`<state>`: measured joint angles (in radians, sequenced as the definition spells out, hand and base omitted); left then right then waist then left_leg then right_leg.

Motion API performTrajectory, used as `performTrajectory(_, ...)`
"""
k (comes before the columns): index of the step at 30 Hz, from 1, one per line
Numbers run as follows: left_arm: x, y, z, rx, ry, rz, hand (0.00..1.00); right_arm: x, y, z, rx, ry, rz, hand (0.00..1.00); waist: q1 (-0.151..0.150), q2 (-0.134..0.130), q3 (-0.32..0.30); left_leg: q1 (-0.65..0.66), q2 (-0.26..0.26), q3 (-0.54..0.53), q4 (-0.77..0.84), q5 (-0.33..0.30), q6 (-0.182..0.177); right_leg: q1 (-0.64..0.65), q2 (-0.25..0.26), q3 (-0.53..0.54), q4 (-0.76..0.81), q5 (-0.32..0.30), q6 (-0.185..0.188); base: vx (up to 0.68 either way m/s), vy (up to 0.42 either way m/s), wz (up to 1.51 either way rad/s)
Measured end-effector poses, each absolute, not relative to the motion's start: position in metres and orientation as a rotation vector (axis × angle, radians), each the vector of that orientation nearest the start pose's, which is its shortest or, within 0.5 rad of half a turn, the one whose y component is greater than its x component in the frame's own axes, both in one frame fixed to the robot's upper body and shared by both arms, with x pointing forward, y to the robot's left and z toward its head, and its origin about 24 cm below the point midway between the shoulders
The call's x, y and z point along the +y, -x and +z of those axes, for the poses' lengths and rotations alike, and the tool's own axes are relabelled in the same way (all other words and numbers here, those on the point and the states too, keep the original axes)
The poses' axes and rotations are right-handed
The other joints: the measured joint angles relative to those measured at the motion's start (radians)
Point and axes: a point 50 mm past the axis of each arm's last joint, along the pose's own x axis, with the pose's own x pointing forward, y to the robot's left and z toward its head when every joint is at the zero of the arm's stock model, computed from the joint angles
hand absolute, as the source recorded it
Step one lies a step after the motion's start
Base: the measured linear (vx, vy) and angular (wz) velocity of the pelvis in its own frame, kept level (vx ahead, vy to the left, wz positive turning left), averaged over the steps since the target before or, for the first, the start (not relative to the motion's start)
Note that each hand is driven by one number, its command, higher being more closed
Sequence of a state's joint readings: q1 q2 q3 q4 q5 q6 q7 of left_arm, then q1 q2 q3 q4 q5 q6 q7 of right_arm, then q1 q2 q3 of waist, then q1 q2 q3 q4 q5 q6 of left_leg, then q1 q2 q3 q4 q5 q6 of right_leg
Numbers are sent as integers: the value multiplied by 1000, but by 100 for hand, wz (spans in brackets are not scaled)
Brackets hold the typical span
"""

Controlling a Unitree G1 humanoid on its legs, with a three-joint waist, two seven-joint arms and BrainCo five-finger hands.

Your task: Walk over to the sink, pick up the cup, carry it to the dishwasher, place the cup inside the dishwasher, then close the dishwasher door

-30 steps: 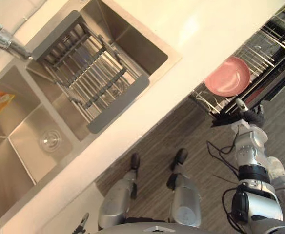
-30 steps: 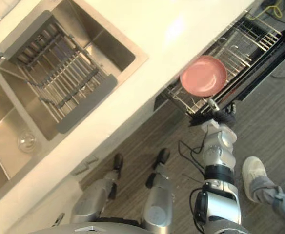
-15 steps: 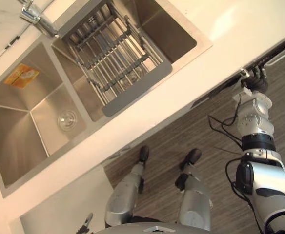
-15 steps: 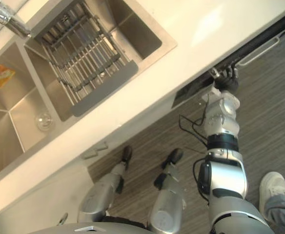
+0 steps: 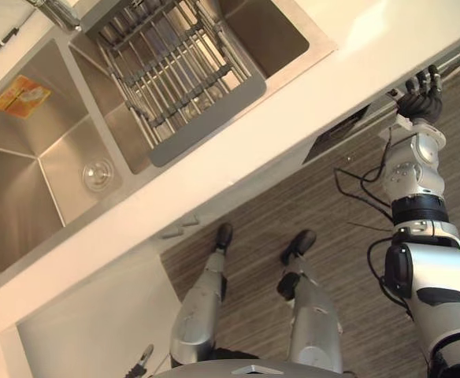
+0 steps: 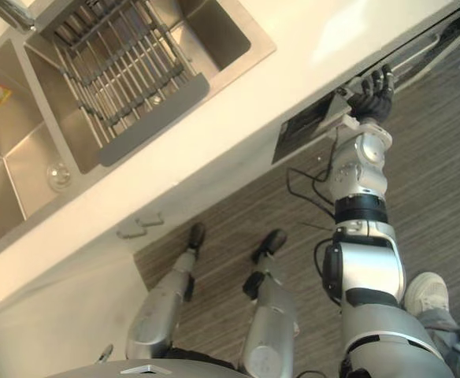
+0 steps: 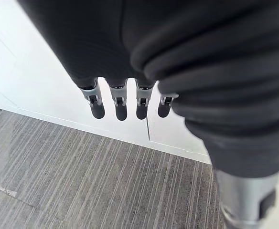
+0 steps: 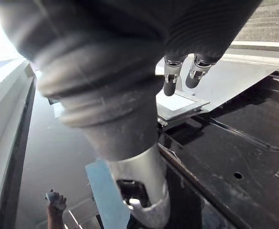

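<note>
Closing stretch now: the right robot hand (image 6: pixel 372 93), fingers straight and holding nothing, presses on the dishwasher door (image 6: pixel 305 130), which looks all but shut, so I reckon the cup sits inside behind that door, while the left robot hand (image 7: pixel 123 102) hangs loose and empty.

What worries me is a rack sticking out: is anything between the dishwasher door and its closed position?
Nothing visible does. The door is almost shut under the counter, with the right hand and its straight fingers at the door's top edge. No rack or dish shows in the narrow dark gap. The left hand hangs idle.
</note>
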<state>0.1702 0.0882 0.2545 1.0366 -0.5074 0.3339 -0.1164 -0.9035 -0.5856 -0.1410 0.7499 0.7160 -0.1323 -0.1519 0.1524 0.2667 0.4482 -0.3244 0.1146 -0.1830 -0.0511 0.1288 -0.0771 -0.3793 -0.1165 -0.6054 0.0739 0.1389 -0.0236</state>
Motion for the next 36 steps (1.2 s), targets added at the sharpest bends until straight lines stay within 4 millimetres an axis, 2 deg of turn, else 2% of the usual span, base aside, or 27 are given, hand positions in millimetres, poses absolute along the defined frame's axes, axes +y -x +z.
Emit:
performTrajectory(1, 193, -38, -171, 1341, 689, 454, 0, -296, -372, 227, -419, -344, -362, 0, -1, -1, 1, 4, 3, 4, 1, -3, 5, 3, 4, 0, -4, -1, -2, -49, -179, 10)
performTrajectory(4, 194, -39, -171, 1338, 704, 463, 0, -280, -366, 200, -394, -304, -325, 0, -11, -11, 8, 37, 17, 34, 20, -12, 24, 45, 15, -1, -9, -9, -12, -27, -84, 3)
performTrajectory(5, 195, -38, -171, 1334, 711, 470, 0, -276, -361, 185, -369, -280, -326, 0, -18, -16, 12, 49, 22, 49, 33, -18, 25, 64, 18, 0, -18, -10, -14, -41, -40, 2)
performTrajectory(6, 196, -39, -171, 1327, 720, 476, 0, -271, -352, 162, -325, -240, -338, 0, -30, -24, 13, 60, 25, 60, 43, -28, 19, 89, 24, 1, -32, -10, -13, -35, -14, 0)
performTrajectory(7, 197, -38, -170, 1316, 733, 487, 0, -264, -342, 134, -263, -219, -359, 0, -39, -44, 7, 69, 25, 70, 45, -51, 25, 105, 32, 10, -53, -20, 2, -35, -11, -4)
performTrajectory(8, 198, -38, -170, 1313, 740, 491, 0, -260, -337, 119, -221, -207, -377, 0, -40, -48, 0, 69, 37, 69, 38, -62, 37, 108, 46, 22, -55, -28, 14, -16, -60, -7)
performTrajectory(9, 198, -39, -170, 1301, 745, 496, 0, -256, -322, 88, -135, -171, -424, 0, -51, -49, -7, 94, 57, 73, 21, -58, -1, 95, 43, 75, 43, -34, -21, 74, -111, 24)
performTrajectory(10, 201, -40, -170, 1282, 744, 506, 0, -257, -300, 50, -13, -114, -484, 0, -66, -67, -16, 124, 48, 76, 16, -50, -19, 129, 46, 121, 53, -83, -26, 84, -121, 22)
performTrajectory(11, 201, -38, -170, 1282, 747, 511, 0, -255, -289, 33, 44, -92, -500, 0, -59, -77, -30, 132, 47, 77, 17, -52, -17, 138, 48, 123, 43, -84, -23, 93, -64, 4)
performTrajectory(12, 201, -31, -171, 1289, 756, 535, 0, -249, -266, 4, 140, -40, -517, 0, -56, -99, -74, 134, 47, 78, 23, -52, -17, 142, 52, 126, 30, -84, -22, 69, 27, -35)
performTrajectory(13, 200, -27, -171, 1287, 762, 552, 0, -243, -243, -20, 220, 0, -539, 0, -64, -119, -104, 138, 45, 86, 39, -63, 1, 165, 60, 126, -2, -80, -17, 83, 53, -33)
performTrajectory(14, 201, -26, -171, 1277, 763, 563, 0, -240, -232, -32, 260, 28, -548, 0, -69, -129, -119, 140, 47, 91, 45, -69, 9, 181, 68, 127, -26, -76, -9, 96, 67, -26)
performTrajectory(15, 200, -27, -171, 1256, 753, 578, 0, -239, -209, -53, 350, 78, -570, 0, -71, -136, -147, 146, 65, 103, 48, -79, 14, 212, 88, 126, -50, -62, 0, 90, 52, -11)
performTrajectory(16, 203, -32, -170, 1214, 741, 585, 0, -237, -189, -72, 445, 107, -583, 0, -77, -154, -159, 179, 52, 113, 47, -82, -3, 241, 73, 131, -56, -65, 0, 83, 69, -4)
performTrajectory(18, 200, -35, -170, 1188, 756, 591, 0, -236, -162, -96, 578, 136, -578, 0, -74, -161, -193, 212, 52, 116, 50, -85, -4, 298, 85, 125, -109, -59, 8, 51, 78, 3)
performTrajectory(20, 198, -32, -170, 1178, 785, 606, 0, -231, -144, -113, 679, 143, -541, 0, -74, -169, -237, 221, 51, 121, 45, -95, 5, 328, 97, 124, -150, -53, 18, 59, 64, 0)
performTrajectory(23, 189, -36, -170, 1138, 836, 577, 0, -223, -123, -133, 829, 121, -467, 0, -71, -176, -262, 251, 44, 119, 47, -97, 7, 369, 87, 98, -162, -49, 21, 68, 68, 17)
performTrajectory(26, 180, -33, -171, 1114, 914, 564, 0, -222, -116, -142, 902, 103, -416, 0, -65, -179, -283, 269, 37, 114, 65, -111, 10, 416, 76, 63, -162, -50, 22, 85, 74, 40)
performTrajectory(28, 181, -33, -171, 1122, 898, 542, 0, -220, -118, -144, 921, 74, -397, 0, -67, -192, -284, 257, 36, 210, 91, -169, 105, 445, 41, -4, -158, -58, 33, 103, 89, 100)
performTrajectory(29, 183, -34, -170, 1129, 882, 505, 0, -222, -113, -146, 946, 50, -405, 0, -77, -208, -276, 225, 39, 361, 179, -174, 114, 471, 0, -67, -162, -67, 48, 139, 144, 160)
performTrajectory(30, 181, -37, -170, 1140, 874, 470, 0, -230, -108, -146, 968, 41, -429, 0, -83, -195, -279, 213, 41, 473, 234, -167, 111, 505, -15, -111, -159, -72, 63, 138, 173, 211)
performTrajectory(31, 174, -36, -170, 1169, 872, 429, 0, -241, -98, -148, 1012, 51, -458, 0, -83, -158, -296, 228, 39, 550, 245, -151, 117, 544, -13, -169, -146, -80, 88, 129, 218, 166)
performTrajectory(32, 171, -34, -171, 1187, 878, 419, 0, -245, -92, -150, 1038, 47, -476, 0, -80, -145, -297, 242, 36, 531, 237, -127, 89, 554, -18, -190, -123, -97, 99, 97, 229, 132)
performTrajectory(33, 168, -29, -172, 1211, 890, 405, 0, -245, -91, -152, 1068, 18, -488, 0, -62, -152, -298, 264, 11, 516, 238, -146, 87, 558, -61, -201, -42, -146, 128, 102, 256, 70)
performTrajectory(34, 167, -26, -172, 1224, 900, 402, 0, -243, -92, -152, 1076, -6, -497, 0, -59, -162, -297, 271, -4, 509, 237, -152, 93, 554, -93, -200, 16, -176, 141, 73, 185, 64)
performTrajectory(35, 169, -20, -173, 1239, 898, 412, 0, -240, -89, -155, 1097, -58, -521, 0, -55, -189, -302, 282, -33, 504, 218, -160, 96, 544, -151, -203, 105, -219, 172, 95, 150, 57)
performTrajectory(36, 176, -16, -172, 1245, 888, 414, 0, -231, -82, -159, 1137, -135, -539, 0, -57, -223, -314, 307, -79, 488, 168, -161, 96, 528, -222, -195, 231, -247, 182, 131, 135, 69)
